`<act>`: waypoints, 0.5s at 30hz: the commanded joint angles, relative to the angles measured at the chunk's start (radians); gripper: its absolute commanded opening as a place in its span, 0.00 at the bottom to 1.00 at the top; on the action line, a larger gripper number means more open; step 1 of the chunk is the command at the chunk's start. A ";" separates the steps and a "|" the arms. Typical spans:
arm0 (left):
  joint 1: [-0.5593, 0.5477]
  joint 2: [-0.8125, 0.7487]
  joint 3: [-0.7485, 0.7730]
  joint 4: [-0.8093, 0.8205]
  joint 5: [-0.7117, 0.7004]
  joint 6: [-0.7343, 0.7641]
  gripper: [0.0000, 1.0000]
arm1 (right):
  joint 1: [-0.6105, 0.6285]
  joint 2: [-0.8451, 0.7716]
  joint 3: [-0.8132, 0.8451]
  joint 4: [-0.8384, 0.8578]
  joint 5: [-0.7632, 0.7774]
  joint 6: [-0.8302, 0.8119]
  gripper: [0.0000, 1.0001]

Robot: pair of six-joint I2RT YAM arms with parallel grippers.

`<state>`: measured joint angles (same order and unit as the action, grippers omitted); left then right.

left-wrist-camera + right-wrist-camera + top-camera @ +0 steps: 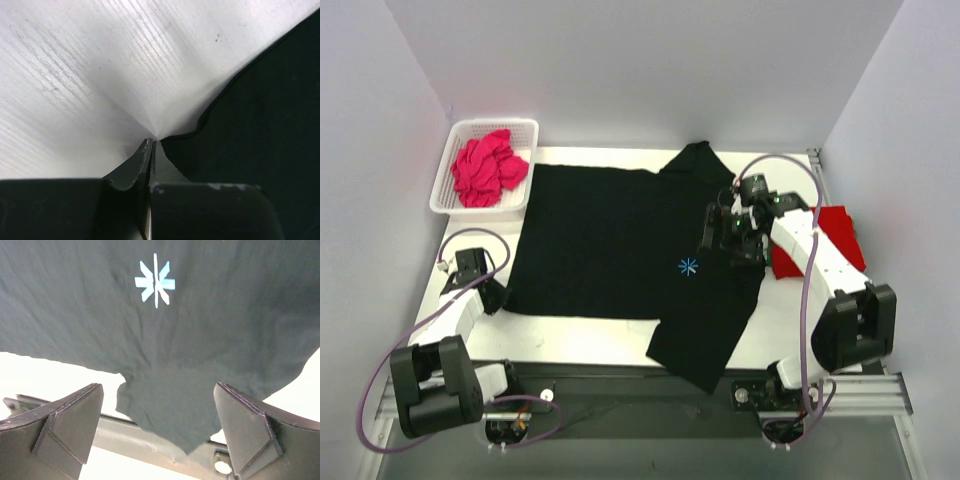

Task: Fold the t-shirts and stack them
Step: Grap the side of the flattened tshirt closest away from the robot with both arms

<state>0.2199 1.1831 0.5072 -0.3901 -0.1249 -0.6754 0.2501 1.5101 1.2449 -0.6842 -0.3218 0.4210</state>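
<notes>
The black t-shirt (610, 240) lies spread flat across the middle of the white table (585, 335), its small blue star logo (155, 282) facing up. One sleeve reaches toward the back wall and the other trails over the near edge onto the dark metal rail (600, 378). The step in hand looks like the 1st fold of this shirt, with neither arm lifting any cloth yet. The left gripper (492, 296) sits at the shirt's near left hem corner with its fingertips (142, 157) pressed together right against the hem. I cannot tell whether any cloth is caught between them. The right gripper (157, 386) hovers over the chest and sleeve area with its fingers (65, 425) spread wide and holding nothing. The next move probably calls for the right gripper to come down and close on the sleeve or shoulder. Then both arms should carry their edges across together so the cloth does not bunch. The overhanging sleeve may drag on the rail. Other shirts wait apart: the magenta-pink t-shirt (488, 168) is crumpled in the white mesh basket (448, 160) at the far left corner, and the red t-shirt (840, 228) lies at the right edge, partly under the right arm. The tabletop shows a faint wood grain, and plain white walls (640, 70) close in 3 sides.
</notes>
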 commanded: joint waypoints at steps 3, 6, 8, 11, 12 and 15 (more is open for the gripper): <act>0.004 -0.011 -0.012 -0.067 0.054 0.008 0.00 | 0.095 -0.143 -0.158 -0.070 0.046 0.022 0.98; 0.007 -0.042 0.004 -0.099 0.059 0.017 0.00 | 0.147 -0.220 -0.231 -0.113 0.079 0.038 0.95; 0.012 -0.063 0.007 -0.122 0.064 0.025 0.00 | 0.204 -0.276 -0.295 -0.135 0.095 0.058 0.92; 0.012 -0.086 0.005 -0.130 0.082 0.019 0.00 | 0.259 -0.345 -0.366 -0.205 0.116 0.081 0.89; 0.012 -0.088 0.007 -0.133 0.083 0.016 0.00 | 0.270 -0.362 -0.386 -0.215 0.093 0.087 0.87; 0.015 -0.086 0.011 -0.144 0.085 0.013 0.00 | 0.336 -0.444 -0.484 -0.225 0.064 0.146 0.78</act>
<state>0.2245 1.1126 0.5068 -0.5014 -0.0608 -0.6685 0.5415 1.1309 0.8249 -0.8131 -0.2516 0.5011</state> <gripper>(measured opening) 0.058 0.797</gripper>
